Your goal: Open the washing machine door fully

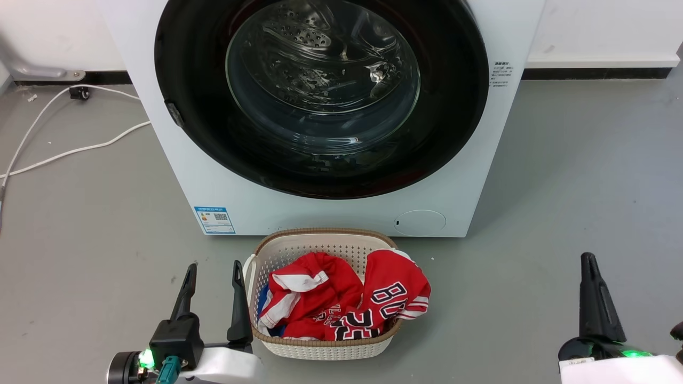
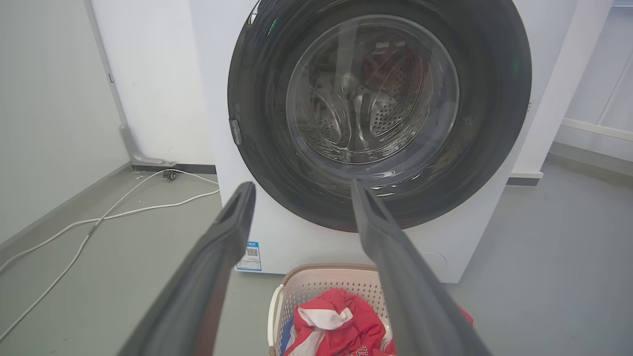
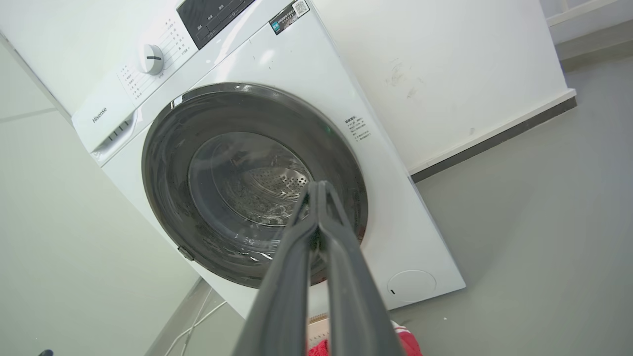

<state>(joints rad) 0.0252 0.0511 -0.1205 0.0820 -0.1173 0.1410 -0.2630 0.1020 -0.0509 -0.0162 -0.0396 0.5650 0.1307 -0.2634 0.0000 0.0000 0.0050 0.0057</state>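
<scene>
The white washing machine point(image 1: 341, 213) stands ahead on the grey floor. Its round glossy black washing machine door point(image 1: 453, 106) with the clear glass bowl lies flush against the front, with a small latch tab on its left rim. The same door point(image 2: 494, 99) faces the left wrist camera, and the right wrist view shows the door point(image 3: 168, 163) tilted. My left gripper point(image 1: 214, 268) hovers low at the lower left, open and empty, well short of the machine. My right gripper point(image 1: 588, 258) sits at the lower right, fingers pressed together on nothing.
A cream laundry basket point(image 1: 320, 349) holding red and white clothes sits on the floor right before the machine, between my grippers. White cables point(image 1: 69, 152) trail across the floor at the left. A wall with a dark baseboard point(image 1: 597, 72) runs behind.
</scene>
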